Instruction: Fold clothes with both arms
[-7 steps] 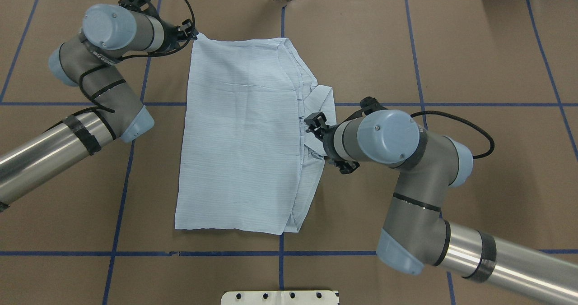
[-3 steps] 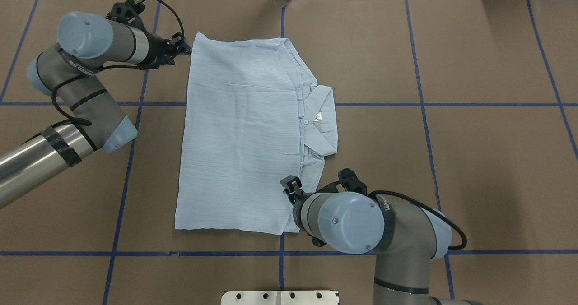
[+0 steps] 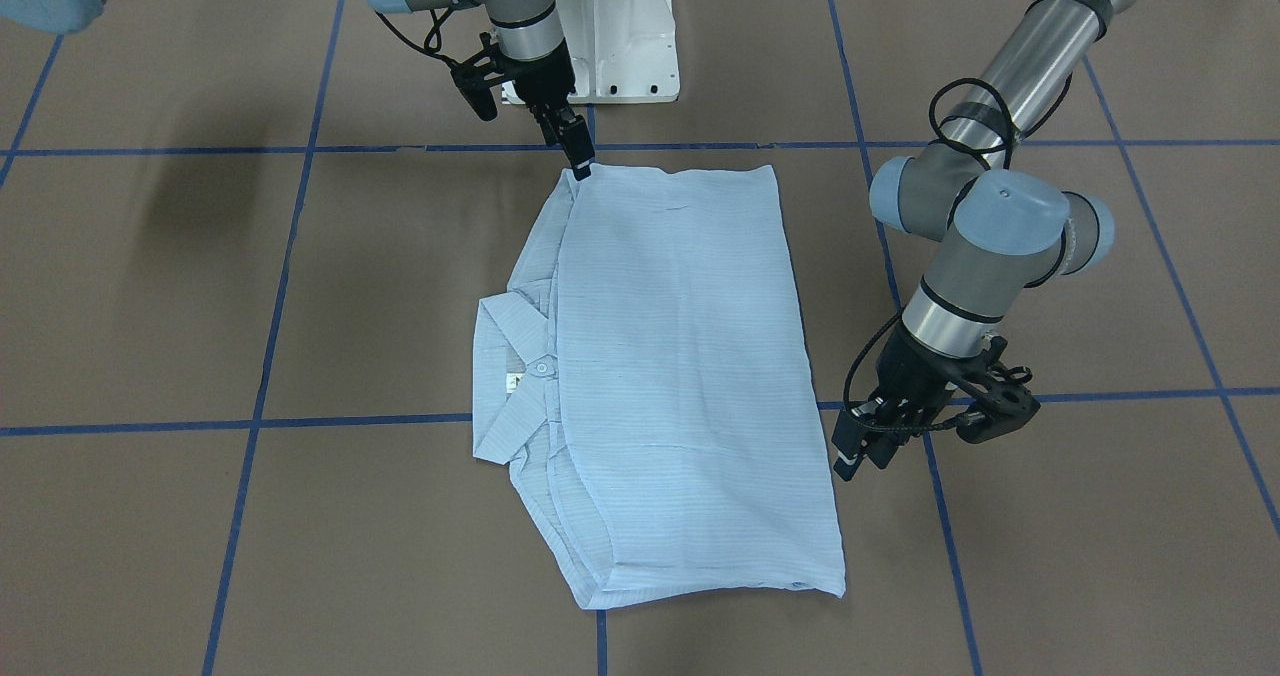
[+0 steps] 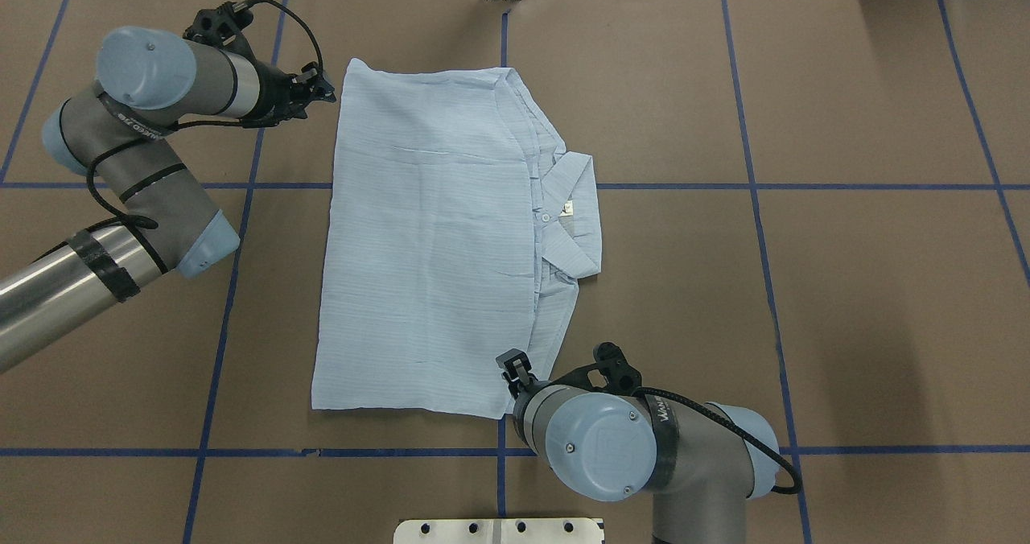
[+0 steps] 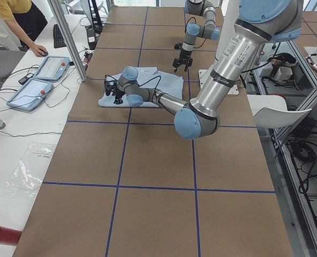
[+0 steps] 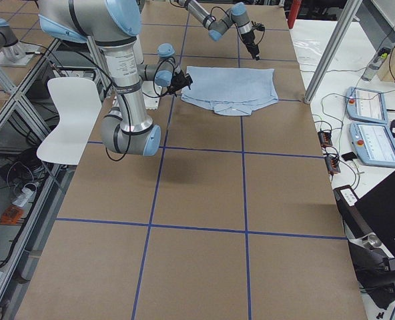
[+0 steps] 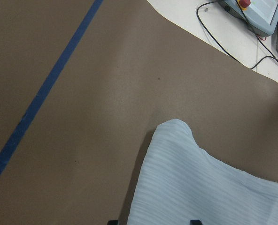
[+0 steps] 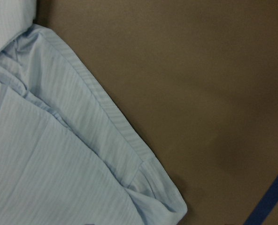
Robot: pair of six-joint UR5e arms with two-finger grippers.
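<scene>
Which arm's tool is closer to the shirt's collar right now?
Right. The right tool sits at the near corner of the shirt, on the collar side; the left tool is off the far corner of the opposite edge.

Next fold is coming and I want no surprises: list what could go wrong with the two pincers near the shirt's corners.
1. The right pincer sits at a corner of the shirt where several layers stack. It may catch only some of them, opening the fold.
2. The left pincer is beside its corner, apart from the cloth. Closing there could miss.
</scene>
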